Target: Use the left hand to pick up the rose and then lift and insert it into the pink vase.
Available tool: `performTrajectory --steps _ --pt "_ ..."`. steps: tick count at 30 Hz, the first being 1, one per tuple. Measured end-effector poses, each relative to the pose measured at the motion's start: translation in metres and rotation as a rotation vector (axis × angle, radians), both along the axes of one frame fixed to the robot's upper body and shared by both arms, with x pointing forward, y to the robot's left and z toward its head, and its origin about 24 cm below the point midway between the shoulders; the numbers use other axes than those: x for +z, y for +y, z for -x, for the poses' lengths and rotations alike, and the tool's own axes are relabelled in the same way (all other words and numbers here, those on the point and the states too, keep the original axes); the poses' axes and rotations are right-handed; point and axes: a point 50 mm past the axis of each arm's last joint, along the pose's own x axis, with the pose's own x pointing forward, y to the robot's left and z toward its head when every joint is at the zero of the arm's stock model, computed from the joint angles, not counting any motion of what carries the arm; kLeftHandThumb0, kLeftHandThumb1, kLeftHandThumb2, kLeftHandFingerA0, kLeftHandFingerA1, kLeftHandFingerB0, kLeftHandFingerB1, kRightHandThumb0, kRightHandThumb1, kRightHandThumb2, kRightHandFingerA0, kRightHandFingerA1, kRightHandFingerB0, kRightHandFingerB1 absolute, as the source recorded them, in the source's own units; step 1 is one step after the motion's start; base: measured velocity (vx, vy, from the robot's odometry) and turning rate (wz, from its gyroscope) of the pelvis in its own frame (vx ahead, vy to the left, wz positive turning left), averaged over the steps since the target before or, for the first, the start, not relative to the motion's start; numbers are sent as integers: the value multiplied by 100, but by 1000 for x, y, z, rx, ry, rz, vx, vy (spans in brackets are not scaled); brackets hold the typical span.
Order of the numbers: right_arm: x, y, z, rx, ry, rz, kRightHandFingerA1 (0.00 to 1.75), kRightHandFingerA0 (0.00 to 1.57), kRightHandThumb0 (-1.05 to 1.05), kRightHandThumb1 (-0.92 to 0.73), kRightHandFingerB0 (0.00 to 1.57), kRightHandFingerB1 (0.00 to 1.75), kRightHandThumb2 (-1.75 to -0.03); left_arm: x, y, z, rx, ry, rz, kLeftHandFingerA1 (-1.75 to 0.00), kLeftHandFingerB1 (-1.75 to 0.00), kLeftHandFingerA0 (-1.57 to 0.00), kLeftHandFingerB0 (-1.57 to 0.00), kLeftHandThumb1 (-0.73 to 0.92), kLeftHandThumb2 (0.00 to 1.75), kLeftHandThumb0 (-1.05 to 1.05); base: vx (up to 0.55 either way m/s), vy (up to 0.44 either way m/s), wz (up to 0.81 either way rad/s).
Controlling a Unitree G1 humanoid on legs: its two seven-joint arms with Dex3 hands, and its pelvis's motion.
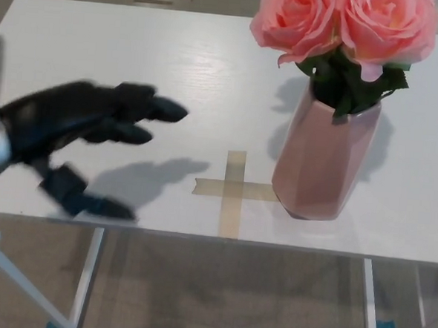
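White tabletop (136, 55) w/ a tan tape cross (232, 189) over pale floor, pink vase (322, 161) right of the cross holding 2 pink roses (345, 23), tops cut off by frame, while blurred left hand (79, 137) hovers w/ fingers spread, empty.

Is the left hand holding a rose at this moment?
No, the left hand is open and empty above the table; both roses stand in the pink vase.
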Motion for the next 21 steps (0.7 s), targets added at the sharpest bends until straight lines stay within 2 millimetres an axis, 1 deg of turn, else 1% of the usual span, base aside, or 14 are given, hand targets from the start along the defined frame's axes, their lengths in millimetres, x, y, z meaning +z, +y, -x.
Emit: performTrajectory --steps 7,10,11,13,14,15,17,20,21 --pt "-4 -1 7 -8 18 4 41 60 -35 -66 55 39 -59 -25 32 47 113 27 129 -51 -49 -9 -8 18 81 -27 0 0 0" --pt "-5 -2 10 -10 25 4 42 61 -35 -66 56 40 -60 -42 47 75 178 81 194 -52 -49 -10 -10 18 81 -27 0 0 0" --pt "-5 -2 10 -11 27 5 42 62 -35 -66 57 40 -60 -47 50 83 196 98 209 -38 -37 -21 -26 37 65 -59 0 0 0" --pt "-7 -2 12 -13 32 5 42 62 -35 -66 57 40 -60 -57 58 100 233 140 244 -39 -37 -22 -28 37 65 -58 0 0 0" --pt "-7 -2 13 -14 34 5 42 62 -35 -66 57 40 -60 -60 61 106 246 155 255 -39 -38 -23 -29 37 65 -58 0 0 0" --pt "-7 -2 14 -14 36 6 42 62 -35 -66 55 39 -59 -63 63 111 255 169 265 -33 -33 -29 -36 42 54 -52 0 0 0" --pt "-9 -3 17 -18 44 7 42 61 -35 -66 54 39 -59 -75 69 128 285 222 300 -33 -33 -30 -36 43 54 -52 0 0 0" --pt "-11 -4 22 -23 56 9 41 60 -35 -66 54 39 -59 -96 77 144 326 300 346 -33 -32 -30 -35 44 54 -53 0 0 0" --pt "-12 -4 24 -25 60 10 41 60 -35 -66 55 39 -59 -103 79 148 344 326 360 -32 -31 -27 -32 45 54 -53 0 0 0"
